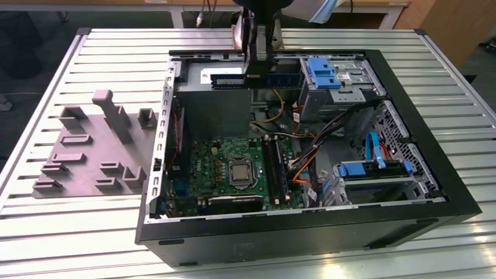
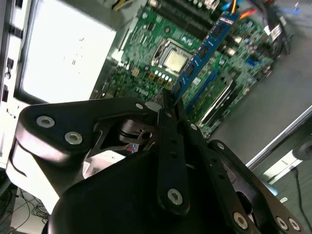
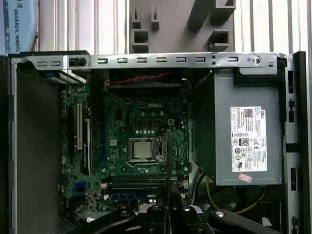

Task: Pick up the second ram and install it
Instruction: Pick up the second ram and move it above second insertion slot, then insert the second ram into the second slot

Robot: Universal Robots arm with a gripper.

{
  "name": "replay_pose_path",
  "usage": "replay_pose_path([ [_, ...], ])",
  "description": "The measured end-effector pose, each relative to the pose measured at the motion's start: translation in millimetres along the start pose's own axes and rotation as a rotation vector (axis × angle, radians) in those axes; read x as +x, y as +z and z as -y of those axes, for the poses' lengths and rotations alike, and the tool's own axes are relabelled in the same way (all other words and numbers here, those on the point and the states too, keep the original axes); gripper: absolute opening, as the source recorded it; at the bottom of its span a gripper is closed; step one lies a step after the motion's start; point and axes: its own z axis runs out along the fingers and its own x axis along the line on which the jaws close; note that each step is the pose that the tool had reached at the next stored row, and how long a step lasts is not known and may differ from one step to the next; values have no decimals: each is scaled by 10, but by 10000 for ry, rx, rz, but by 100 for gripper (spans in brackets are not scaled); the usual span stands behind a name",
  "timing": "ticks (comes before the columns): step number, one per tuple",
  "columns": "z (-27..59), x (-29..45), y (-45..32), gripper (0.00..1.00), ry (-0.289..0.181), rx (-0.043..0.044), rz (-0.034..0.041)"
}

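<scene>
The second ram (image 1: 283, 79) is a dark blue-green stick clamped between the black fingers of my gripper (image 1: 259, 72), which is shut on it. In the exterior view it hangs level, high over the far end of the open computer case, well above the green motherboard (image 1: 225, 168). In the second wrist view the ram (image 2: 204, 48) juts out from the gripper (image 2: 170, 97) over the board, its chips showing. In the first wrist view it is a thin edge-on line (image 3: 168, 156) above the gripper (image 3: 168, 207). The long black memory slots (image 1: 275, 168) (image 3: 136, 183) lie beside the processor.
A grey power supply (image 1: 209, 113) fills the case's far corner on the exterior view's left. A drive cage with blue clips (image 1: 329, 75) and loose cables (image 1: 310, 151) crowd the right side. The grey holder tray (image 1: 93, 145) lies on the slatted table left of the black case wall (image 1: 310, 232).
</scene>
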Motion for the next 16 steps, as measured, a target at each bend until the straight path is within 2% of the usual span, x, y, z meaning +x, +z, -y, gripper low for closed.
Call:
replay_pose_path([
  [16, 14, -1, 0, 14, 14, 1, 1],
])
